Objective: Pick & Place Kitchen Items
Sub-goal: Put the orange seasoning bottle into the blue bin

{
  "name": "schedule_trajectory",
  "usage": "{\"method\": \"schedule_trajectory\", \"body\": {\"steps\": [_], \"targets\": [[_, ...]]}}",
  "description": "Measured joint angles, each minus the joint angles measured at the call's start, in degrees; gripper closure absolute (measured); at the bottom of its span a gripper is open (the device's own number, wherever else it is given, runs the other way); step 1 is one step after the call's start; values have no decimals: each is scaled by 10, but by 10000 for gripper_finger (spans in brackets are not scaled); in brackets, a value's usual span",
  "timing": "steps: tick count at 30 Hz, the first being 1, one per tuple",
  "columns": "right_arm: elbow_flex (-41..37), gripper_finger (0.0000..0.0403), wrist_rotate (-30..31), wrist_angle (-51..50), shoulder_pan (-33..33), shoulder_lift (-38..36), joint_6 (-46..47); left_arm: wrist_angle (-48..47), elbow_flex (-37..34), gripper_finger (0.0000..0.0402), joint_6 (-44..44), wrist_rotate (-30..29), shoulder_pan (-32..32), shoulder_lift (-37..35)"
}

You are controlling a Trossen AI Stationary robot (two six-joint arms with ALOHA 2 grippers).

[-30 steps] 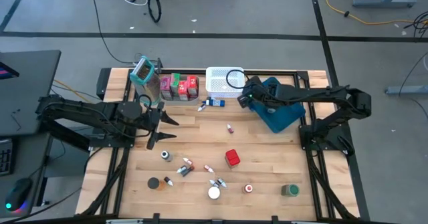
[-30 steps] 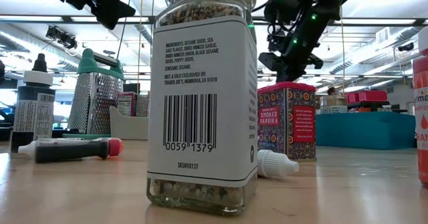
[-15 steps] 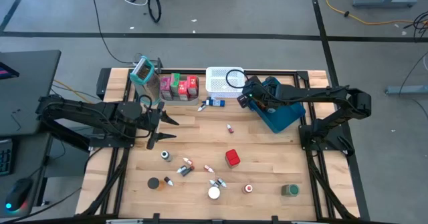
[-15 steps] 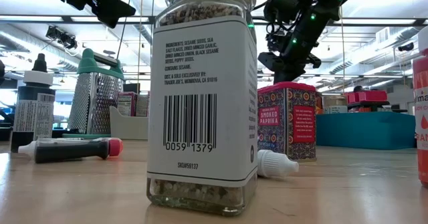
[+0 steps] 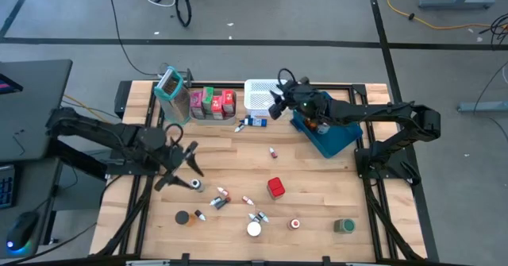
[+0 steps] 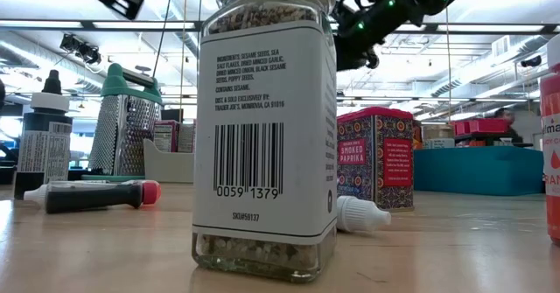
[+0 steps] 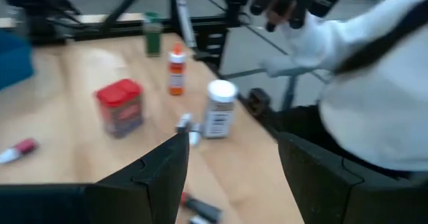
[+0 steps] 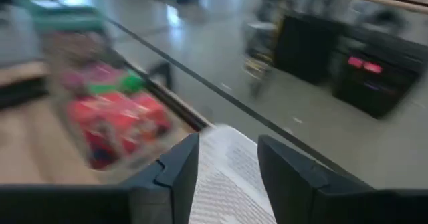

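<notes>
We see the right gripper over the edge of the white mesh basket, fingers parted and empty. The left gripper hangs spread and empty above the table, just by a small lidded jar. Kitchen items lie scattered: a red can, a white-capped spice jar, cartons in the grey bin.

cartons in bin, left of basket
</notes>
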Motion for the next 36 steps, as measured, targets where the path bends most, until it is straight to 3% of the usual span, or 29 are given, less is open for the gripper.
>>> {"method": "schedule_trajectory", "body": {"steps": [5,10,15,29,36], "targets": [[0,234,-85,34,0,0,-15,19,0,162,-2,-42,-109,43],[0,234,-97,26,0,0,-17,-16,0,162,-17,-37,-200,86],[0,234,-97,23,0,0,-18,-16,0,162,-62,-142,-257,127],[0,234,-122,16,1,0,-6,16,0,162,-69,-176,-288,226],[0,234,-123,14,1,0,5,26,0,162,-150,-189,-286,232]]}}
